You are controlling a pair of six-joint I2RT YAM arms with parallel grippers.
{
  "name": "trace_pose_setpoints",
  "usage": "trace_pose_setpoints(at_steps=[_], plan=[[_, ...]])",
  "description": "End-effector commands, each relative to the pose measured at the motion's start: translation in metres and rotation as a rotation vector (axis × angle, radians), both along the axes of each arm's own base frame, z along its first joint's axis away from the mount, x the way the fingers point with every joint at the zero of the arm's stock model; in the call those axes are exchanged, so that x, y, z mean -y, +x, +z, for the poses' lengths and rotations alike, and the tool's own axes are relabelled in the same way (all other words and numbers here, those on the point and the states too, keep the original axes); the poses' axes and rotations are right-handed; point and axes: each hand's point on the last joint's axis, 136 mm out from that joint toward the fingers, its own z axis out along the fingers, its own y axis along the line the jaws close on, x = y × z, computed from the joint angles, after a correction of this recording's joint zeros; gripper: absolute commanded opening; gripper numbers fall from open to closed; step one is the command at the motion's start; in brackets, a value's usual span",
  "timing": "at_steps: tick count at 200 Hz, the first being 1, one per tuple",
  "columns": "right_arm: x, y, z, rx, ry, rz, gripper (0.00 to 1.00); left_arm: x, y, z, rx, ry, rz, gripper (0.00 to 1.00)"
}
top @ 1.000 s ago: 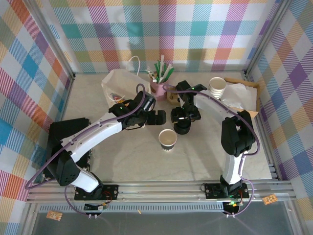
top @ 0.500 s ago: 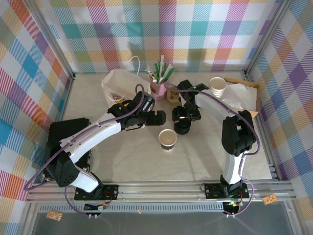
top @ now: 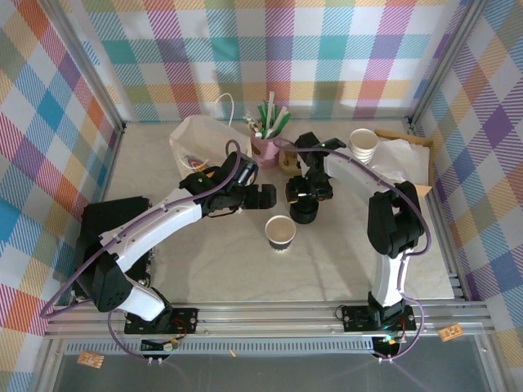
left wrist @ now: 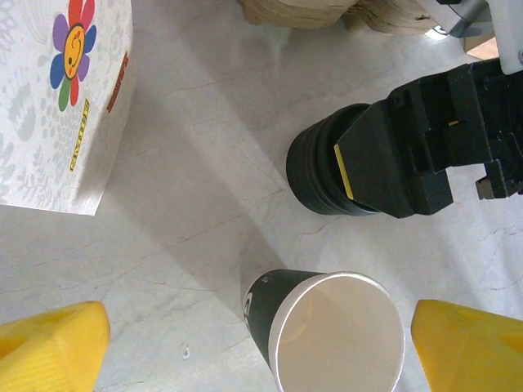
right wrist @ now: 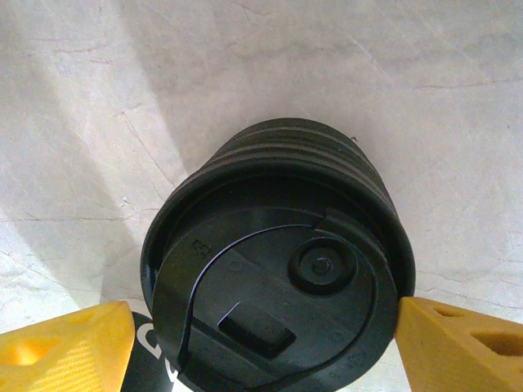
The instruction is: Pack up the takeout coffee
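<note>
The coffee cup (left wrist: 335, 343) stands open-topped and empty in the middle of the table (top: 204, 269). The left gripper (top: 263, 196) hangs near it, fingers spread wide. The right gripper (top: 308, 194) has its fingers spread around the black lid stack (right wrist: 270, 204). A pink cup (top: 263, 150) holds straws (top: 272, 117).

The coffee cup (top: 280, 233) is a paper one with a black outside and a bit of white print, a white rim and a pale inside, its top open, standing upright mid-table (top: 204, 269), just beside the black lid stack (top: 305, 212) but not touching it.
</note>
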Motion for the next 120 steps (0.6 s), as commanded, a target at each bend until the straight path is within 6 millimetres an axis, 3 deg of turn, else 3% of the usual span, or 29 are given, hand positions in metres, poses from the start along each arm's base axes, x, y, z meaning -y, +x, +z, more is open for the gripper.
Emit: trace_pose_setpoints(at_steps=[1,120], plan=[[-0.0014,0.0,0.0,-0.02,0.007,0.004,0.83,-0.0031,0.0003,0.0035,-0.009,-0.003,0.007,0.95],[0.0044,-0.0007,-0.008,-0.038,-0.035,0.005,0.83,-0.006,0.0007,0.0014,-0.018,-0.003,0.012,0.95]])
